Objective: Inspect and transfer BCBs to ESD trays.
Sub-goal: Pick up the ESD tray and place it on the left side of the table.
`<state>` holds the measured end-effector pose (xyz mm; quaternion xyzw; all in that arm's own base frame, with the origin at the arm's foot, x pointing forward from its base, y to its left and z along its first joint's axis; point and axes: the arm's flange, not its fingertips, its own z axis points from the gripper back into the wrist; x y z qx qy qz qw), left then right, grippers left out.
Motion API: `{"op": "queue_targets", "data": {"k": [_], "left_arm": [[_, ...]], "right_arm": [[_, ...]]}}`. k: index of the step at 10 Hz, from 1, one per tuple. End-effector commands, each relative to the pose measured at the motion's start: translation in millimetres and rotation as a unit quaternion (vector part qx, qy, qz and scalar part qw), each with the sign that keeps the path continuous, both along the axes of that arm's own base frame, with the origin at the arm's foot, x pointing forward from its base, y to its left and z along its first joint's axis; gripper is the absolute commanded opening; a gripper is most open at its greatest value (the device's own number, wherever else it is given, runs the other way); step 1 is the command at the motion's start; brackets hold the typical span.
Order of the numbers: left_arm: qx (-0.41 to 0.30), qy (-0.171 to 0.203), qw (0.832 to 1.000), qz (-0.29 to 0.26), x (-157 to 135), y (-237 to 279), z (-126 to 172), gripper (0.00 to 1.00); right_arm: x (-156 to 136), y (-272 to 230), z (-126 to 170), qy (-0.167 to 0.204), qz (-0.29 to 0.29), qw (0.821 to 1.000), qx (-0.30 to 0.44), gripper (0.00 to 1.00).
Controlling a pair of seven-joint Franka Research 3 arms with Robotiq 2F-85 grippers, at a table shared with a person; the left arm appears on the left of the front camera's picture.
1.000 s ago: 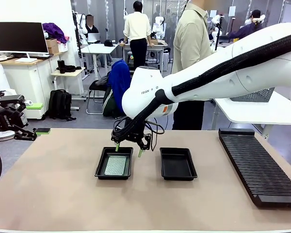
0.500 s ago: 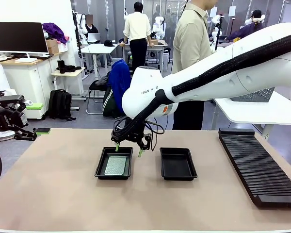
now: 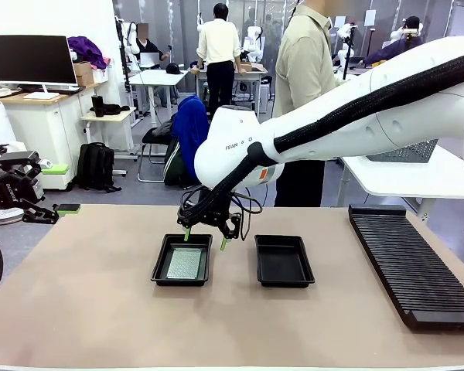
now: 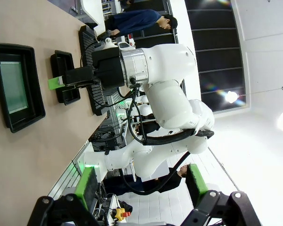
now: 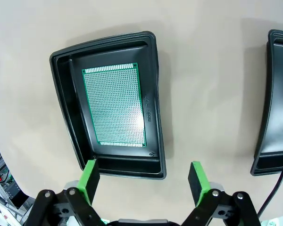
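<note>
The empty ESD tray [image 5: 272,94] is cut off at the frame edge in the right wrist view. In the front view, the right tool [image 3: 205,239] hides part of the loaded ESD tray's [image 3: 156,271] far rim.

Both trays sit mid-tabletop [image 3: 85,309]. The loaded one holds one BCB [image 3: 185,263], lying flat.

The right tool hangs above that far rim, jaws wide apart and empty, clear of the BCB. The left tool [image 4: 141,186], at the left edge, is likewise spread and empty.

Bright, even overhead light; wide-angle edge distortion.

Bare table [image 3: 77,309] at left, right pincer [image 3: 205,239] low over left tray [image 3: 156,274], rack [image 3: 414,267] along right edge.
</note>
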<state>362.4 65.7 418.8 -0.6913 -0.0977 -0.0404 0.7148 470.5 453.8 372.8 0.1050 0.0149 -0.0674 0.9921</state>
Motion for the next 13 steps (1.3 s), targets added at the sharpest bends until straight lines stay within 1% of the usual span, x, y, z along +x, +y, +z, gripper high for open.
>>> {"op": "queue_targets", "data": {"k": [1, 3, 5, 6, 8, 11, 13], "left_arm": [[0.022, 0.007, 1.0, 0.008, -0.2, 1.3, 6.2, 1.0], [0.054, 0.013, 0.998, 0.014, 3.6, 3.1, 18.3, 1.0], [0.103, 0.023, 0.994, 0.017, 12.6, -2.0, 33.2, 1.0], [0.137, 0.029, 0.99, 0.021, 18.6, -7.9, 44.2, 1.0], [0.193, 0.041, 0.98, 0.03, 29.0, -20.3, 59.9, 1.0], [0.258, 0.048, 0.963, 0.057, 35.4, -54.3, 84.2, 1.0], [0.298, 0.062, 0.95, 0.067, 42.9, -77.3, 94.9, 1.0]], "right_arm": [[-3.2, -7.9, 4.9, -0.005, 0.003, 1.0, 0.024, 1.0], [-9.4, -22.7, 12.6, -0.013, 0.005, 0.998, 0.057, 1.0], [-15.6, -40.9, 18.3, -0.024, 0.002, 0.995, 0.101, 1.0], [-17.5, -53.3, 19.1, -0.024, 0.011, 0.991, 0.134, 1.0], [-19.4, -75.5, 16.7, -0.024, 0.019, 0.983, 0.179, 1.0], [-16.7, -108.4, 5.6, -0.019, 0.021, 0.974, 0.225, 1.0], [-16.1, -125.2, -1.3, -0.021, 0.027, 0.968, 0.247, 1.0]]}}
